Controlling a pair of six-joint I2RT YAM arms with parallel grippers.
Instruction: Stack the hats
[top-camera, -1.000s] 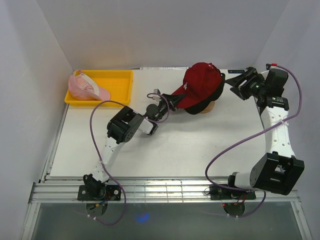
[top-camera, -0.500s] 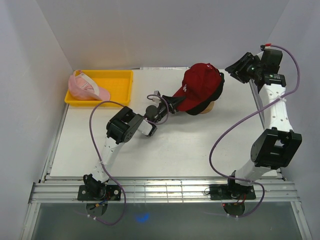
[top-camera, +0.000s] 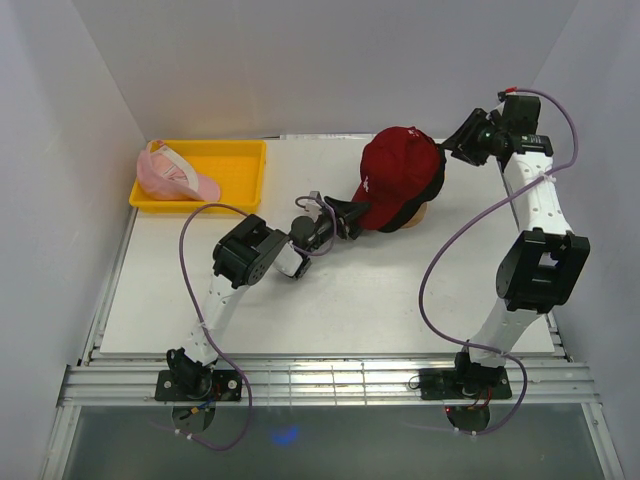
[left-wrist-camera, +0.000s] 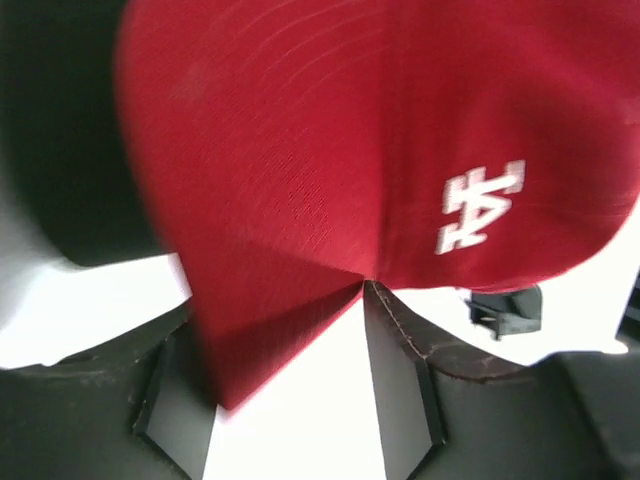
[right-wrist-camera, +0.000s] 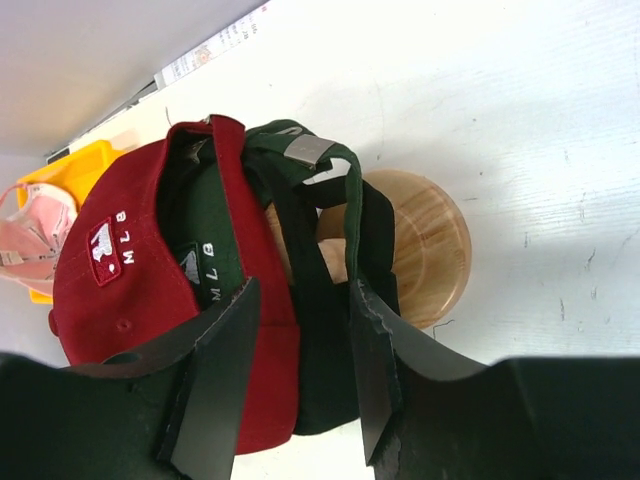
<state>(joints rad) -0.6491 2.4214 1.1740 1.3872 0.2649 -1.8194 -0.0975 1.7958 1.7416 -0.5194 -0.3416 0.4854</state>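
Three caps sat nested on the wooden stand (right-wrist-camera: 430, 250) at the far side of the table (top-camera: 400, 290): the dark red cap (top-camera: 400, 170) outermost, the dark green cap (right-wrist-camera: 215, 250) inside it, and the black cap (right-wrist-camera: 320, 330) innermost against the wood. A fourth, the pink cap (top-camera: 170, 172), lay in the yellow tray (top-camera: 235, 150) at the far left corner. The left gripper (top-camera: 348, 214) was at the red cap's brim, its fingers spread with the brim lying loosely between them. The right gripper (right-wrist-camera: 305, 300) hung behind the stack, its fingers apart and holding nothing.
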